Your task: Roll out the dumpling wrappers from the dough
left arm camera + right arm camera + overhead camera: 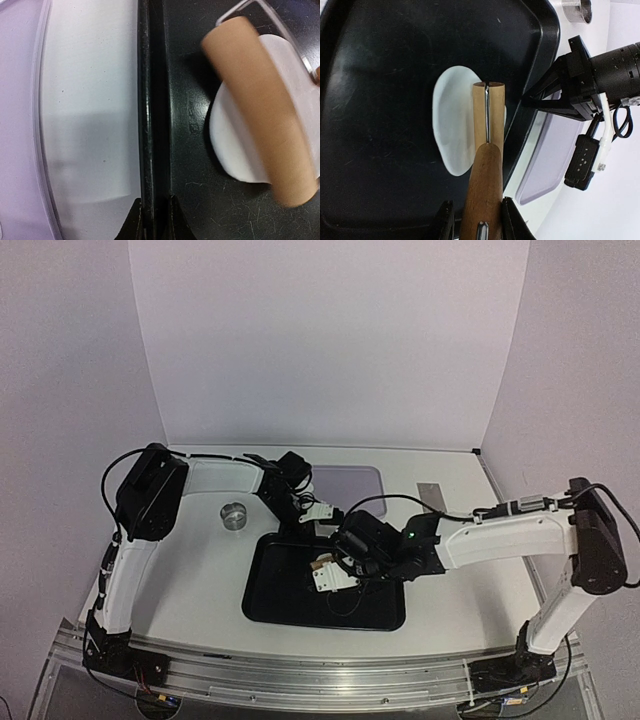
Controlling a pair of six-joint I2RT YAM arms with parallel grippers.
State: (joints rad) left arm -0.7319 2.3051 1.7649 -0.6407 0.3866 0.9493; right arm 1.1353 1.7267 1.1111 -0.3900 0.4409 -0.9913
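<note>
1. The dough [451, 127], a flattened white oval sheet, lies on the floor of the black tray [380, 100], in the part nearer the tray's far rim.
2. The right gripper [479, 222] has its fingers pressed against the wooden handle of a rolling pin [488, 112]. The dough sits just ahead of the fingertips, under the pin's drum.
3. The drum lies over the middle of the dough. The rest of the sheet shows on both sides of it.
4. The left gripper [154, 220] pinches the tray's far rim between nearly closed fingers. The dough lies inside the tray, near that rim but apart from these fingers.
5. A small metal ring [235, 515] stands on the table [200, 580] off the tray's far left corner. A pale purple board [345, 480] lies beyond the tray's far rim.
</note>
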